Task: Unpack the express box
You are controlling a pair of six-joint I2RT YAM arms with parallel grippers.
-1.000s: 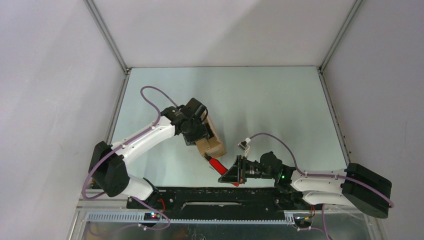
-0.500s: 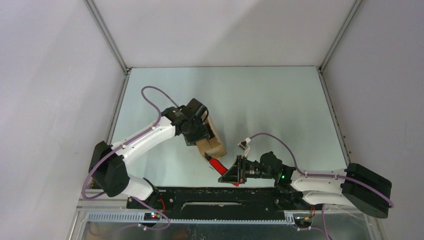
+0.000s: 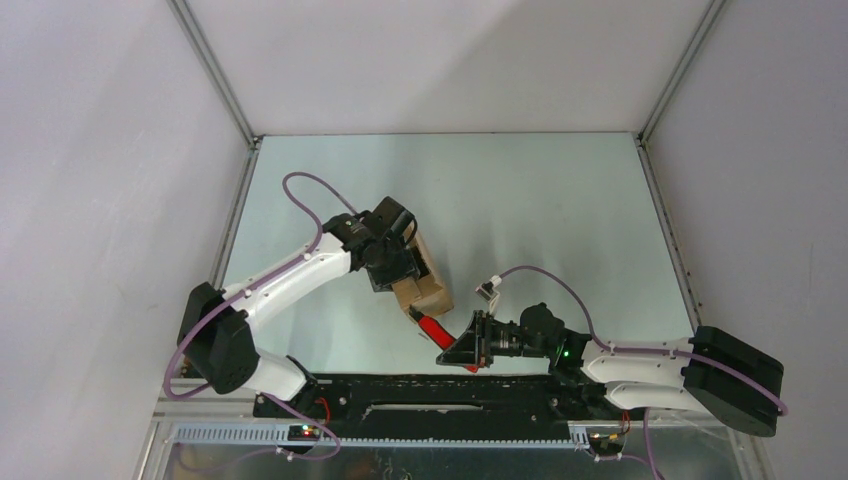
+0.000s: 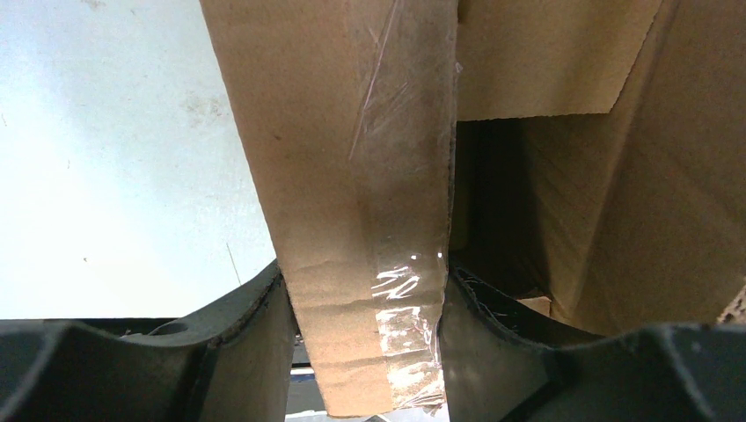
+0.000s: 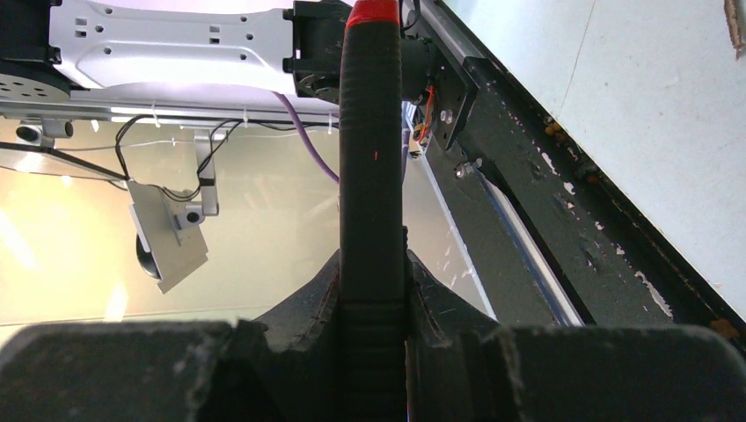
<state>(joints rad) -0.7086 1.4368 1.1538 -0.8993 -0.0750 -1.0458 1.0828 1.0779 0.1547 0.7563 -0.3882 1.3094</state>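
The express box is a small brown carton standing on the pale table just left of centre. My left gripper is over its left side, shut on a taped cardboard flap held between both fingers. The dark inside of the box shows to the right of that flap. My right gripper sits just below and right of the box, shut on a red-and-black utility knife. The knife's black handle runs up from the right gripper, and its black tip points toward the box's lower corner.
The black base rail runs along the near table edge under both arms. Grey enclosure walls and metal frame posts bound the table. The left arm's white link shows in the right wrist view.
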